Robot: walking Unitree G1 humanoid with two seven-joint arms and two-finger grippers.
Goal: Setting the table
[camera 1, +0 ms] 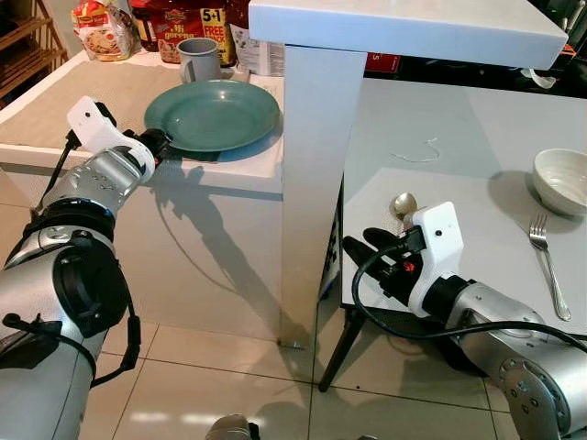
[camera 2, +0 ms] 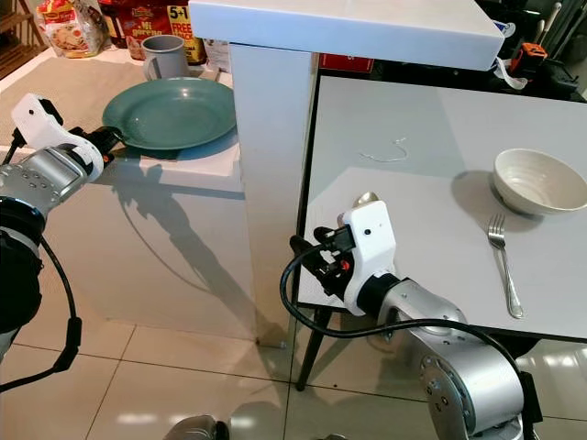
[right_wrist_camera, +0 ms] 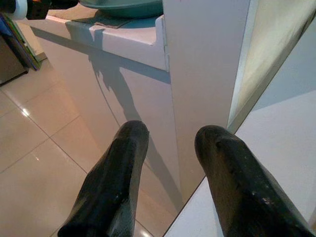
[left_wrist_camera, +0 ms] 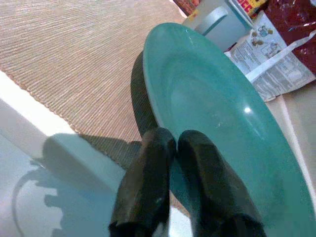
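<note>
We see our left tool [camera 1: 163, 144] at the near rim of the green plate [camera 1: 215, 113], its two black fingers [left_wrist_camera: 148, 182] pressed together on that rim, one above and one below as far as the wrist view shows. The plate lies on a woven mat [camera 1: 92, 96] on the white counter desk [camera 1: 240, 174], its near edge close to the counter's front edge. Just beyond the plate stands a grey mug [camera 1: 198, 60], and behind the mug we see red food boxes [camera 1: 179, 23]; a bag of snacks [camera 1: 103, 32] sits further along the counter, on the side away from the pillar. A white pillar [camera 1: 312, 183] rises right beside the plate, carrying a white top slab [camera 1: 413, 27].

Our right tool [camera 1: 359, 247] hangs past the pillar from the plate, at the near corner of the white dining desk [camera 1: 459, 137], its fingers [right_wrist_camera: 113, 177] spread apart with nothing between them, pointing toward the pillar and the tiled floor [camera 1: 183, 385]. A spoon [camera 1: 404, 205] lies on that desk just behind the right tool, partly hidden by it. Further from the plate, a fork [camera 1: 548, 261] lies near the desk's front edge, and a white bowl [camera 1: 561, 181] stands just beyond the fork.
</note>
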